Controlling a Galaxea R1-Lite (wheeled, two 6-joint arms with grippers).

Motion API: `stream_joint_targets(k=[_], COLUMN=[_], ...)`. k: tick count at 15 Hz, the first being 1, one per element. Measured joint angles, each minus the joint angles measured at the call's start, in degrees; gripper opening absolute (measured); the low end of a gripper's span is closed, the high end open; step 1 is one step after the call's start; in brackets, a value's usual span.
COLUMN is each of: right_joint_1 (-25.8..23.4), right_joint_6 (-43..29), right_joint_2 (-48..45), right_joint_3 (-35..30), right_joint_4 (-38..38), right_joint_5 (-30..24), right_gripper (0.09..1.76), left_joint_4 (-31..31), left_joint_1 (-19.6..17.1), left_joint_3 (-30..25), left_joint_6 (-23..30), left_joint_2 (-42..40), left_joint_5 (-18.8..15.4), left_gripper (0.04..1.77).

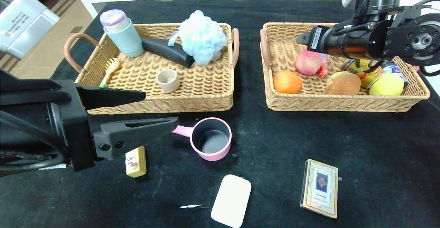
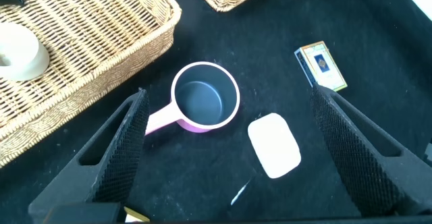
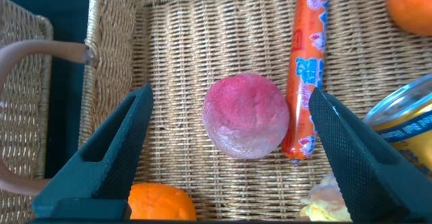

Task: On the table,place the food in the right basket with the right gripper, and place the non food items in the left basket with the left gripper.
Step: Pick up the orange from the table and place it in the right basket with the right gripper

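My right gripper point(image 3: 229, 94) hangs open over the right basket point(image 1: 343, 105). The peach point(image 3: 246, 116) lies on the wicker between its fingers, untouched, with the orange fruit point(image 1: 287, 81) beside it. On the table point(image 1: 275, 159), my left gripper point(image 1: 161, 107) is open and empty, hovering in front of the left basket point(image 1: 206, 99). The pink saucepan point(image 1: 210, 138) stands just beyond its fingertips. The yellow wrapped block point(image 1: 136, 161) lies under the lower finger. Near the front edge lie the white bar point(image 1: 231, 200) and the card box point(image 1: 320, 187).
The left basket holds a mint cup point(image 1: 124, 35), blue bath puff point(image 1: 202, 35), dark wedge point(image 1: 168, 51), small beige cup point(image 1: 168, 80) and yellow brush point(image 1: 110, 68). In the right basket are a sausage point(image 3: 307, 69), can point(image 1: 361, 71), bun point(image 1: 343, 83) and yellow fruit point(image 1: 386, 84).
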State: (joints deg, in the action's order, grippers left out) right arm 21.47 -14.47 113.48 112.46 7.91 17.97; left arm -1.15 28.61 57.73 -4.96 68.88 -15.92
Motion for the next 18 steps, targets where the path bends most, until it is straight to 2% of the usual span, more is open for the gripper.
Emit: stream_joint_targets(k=[4,10,14,18], right_joint_1=[1.57,4.35,6.53,9.67], right_joint_6=[0.78,1.02,-3.89,-12.48], right_joint_2=[-4.04,-12.87,-17.24,-19.86], right_joint_3=[-4.17,-9.4,-11.34,-12.65], right_joint_4=[2.06,13.23,23.02,34.5], right_joint_5=[0.16,0.18,0.3,0.3], right_gripper=[1.69,1.7,1.7,1.7], left_joint_4=[-0.01,0.0,-0.04,-0.12], left_joint_1=[0.02,0.05,0.11,0.18], left_joint_3=[0.0,-0.24,-0.24,-0.35], left_joint_6=[0.0,-0.02,-0.11,-0.11], left_joint_2=[-0.02,-0.16,-0.13,0.0], left_joint_5=[0.0,0.0,0.02,-0.01], left_gripper=[1.72,1.72,1.72,1.72])
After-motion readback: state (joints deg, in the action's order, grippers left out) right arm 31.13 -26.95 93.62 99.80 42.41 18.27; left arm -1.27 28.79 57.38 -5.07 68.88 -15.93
